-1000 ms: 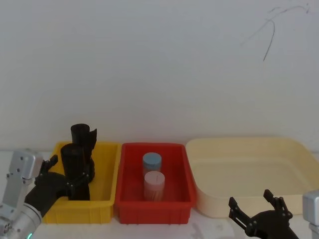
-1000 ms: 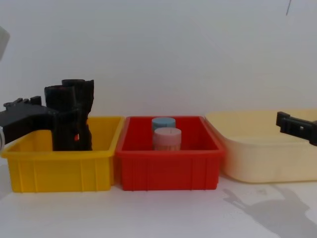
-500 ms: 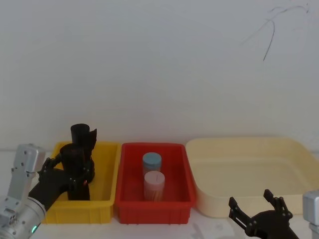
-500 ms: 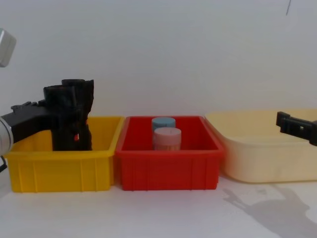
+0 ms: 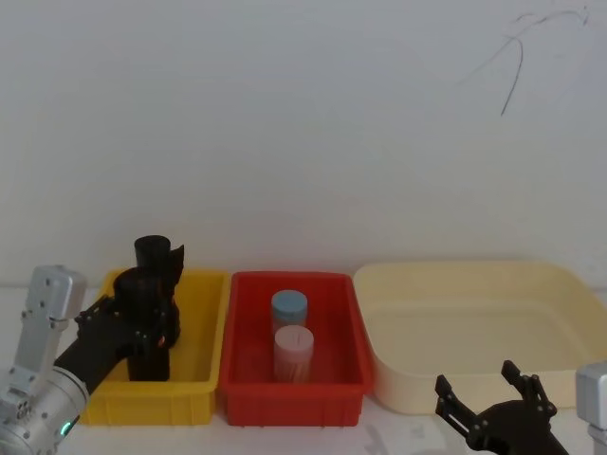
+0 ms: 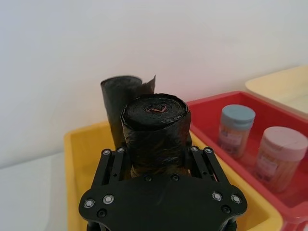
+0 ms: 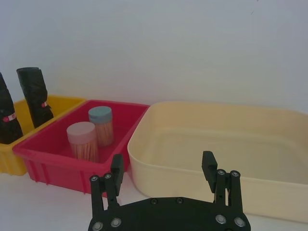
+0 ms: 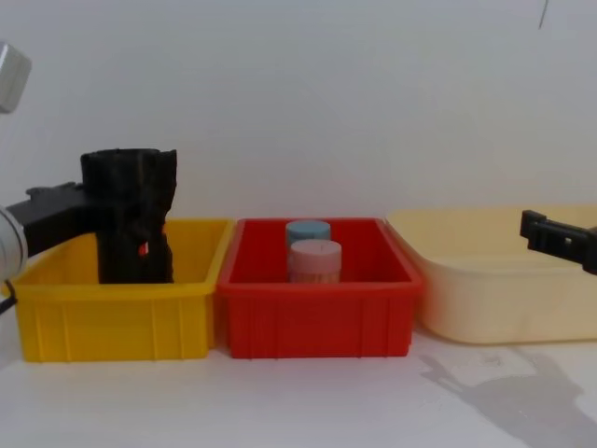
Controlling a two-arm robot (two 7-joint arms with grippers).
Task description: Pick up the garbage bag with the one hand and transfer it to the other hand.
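**Left gripper clamped on the garbage bag in the yellow bin**

The left gripper (image 6: 156,161) sits at the lower left of the head view. Its two slim fingers (image 6: 109,161) are closed in on either flank of the garbage bag (image 6: 155,122), and it holds nothing else. The bag stands upright in the yellow bin (image 5: 194,384), at the left of the chest view. Its foot is hidden behind the bin wall, so I cannot tell whether it is off the floor. Just behind it stands a slimmer black roll (image 6: 118,94) with a ragged top, close enough to snag.

The bag looks light and tightly wound. It seems firm at the core, but its crinkled, slick skin may give or slide under the pads. A hold near the red mark (image 8: 143,249) should keep it from tipping and leave the upper part free for the other hand.

The right gripper (image 5: 488,417) hangs at the lower right of the head view, fingers spread wide and empty, in front of the cream tub (image 5: 474,294).
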